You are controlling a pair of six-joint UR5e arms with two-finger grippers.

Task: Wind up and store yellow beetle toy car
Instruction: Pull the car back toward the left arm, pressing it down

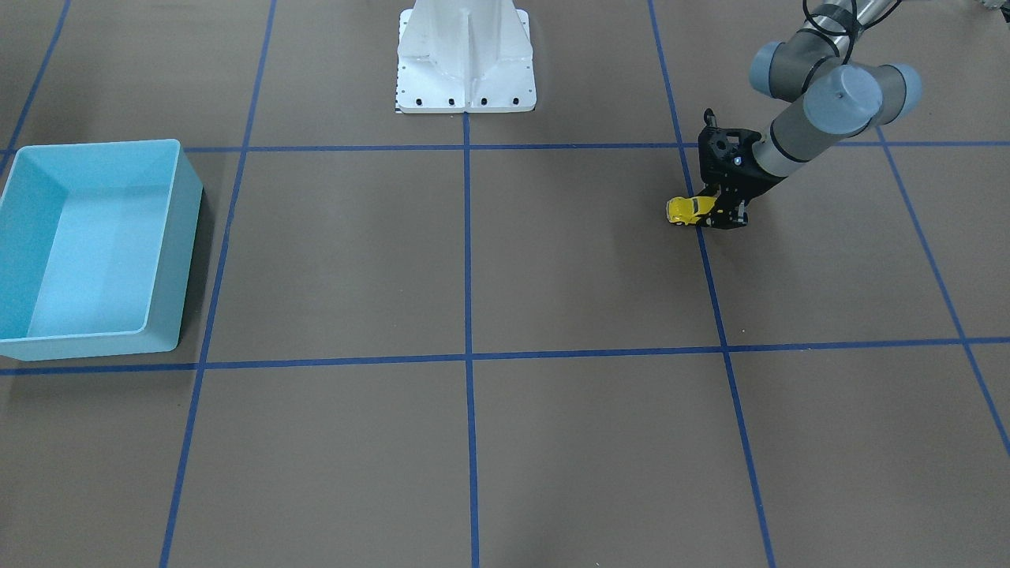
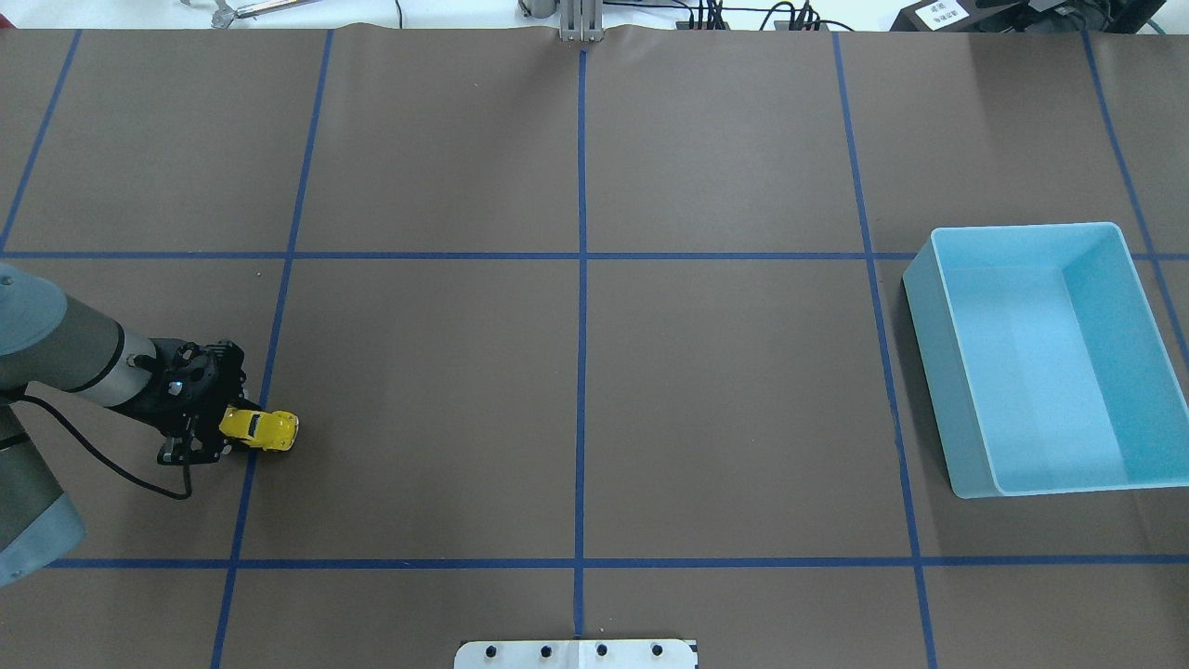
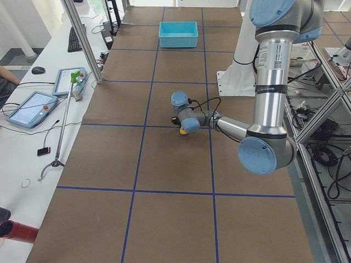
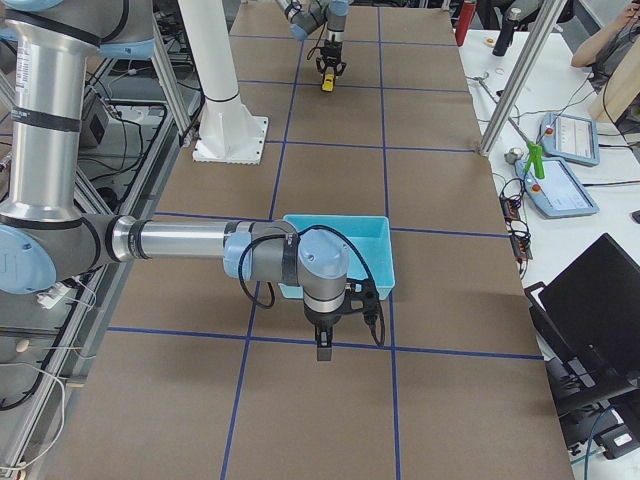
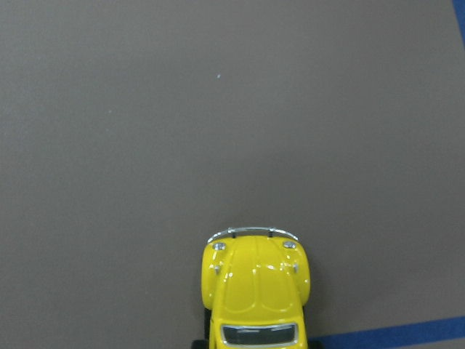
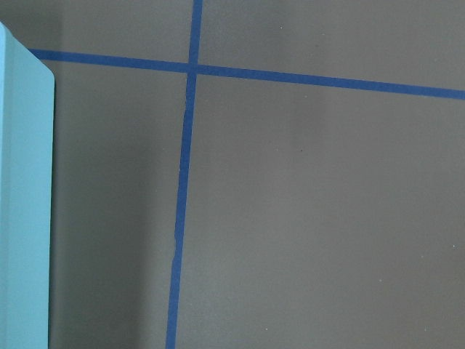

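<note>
None of the storing is done: the yellow beetle toy car (image 2: 269,429) is low at the bench's (image 2: 706,400) left end, well apart from the empty light blue bin (image 2: 929,362), and I can't tell whether it is wound. My left end effector (image 2: 228,432) reaches in low, clamped on the car's rear. My right end effector (image 4: 325,345) points down just beside the bin; I can't tell its state.
</note>
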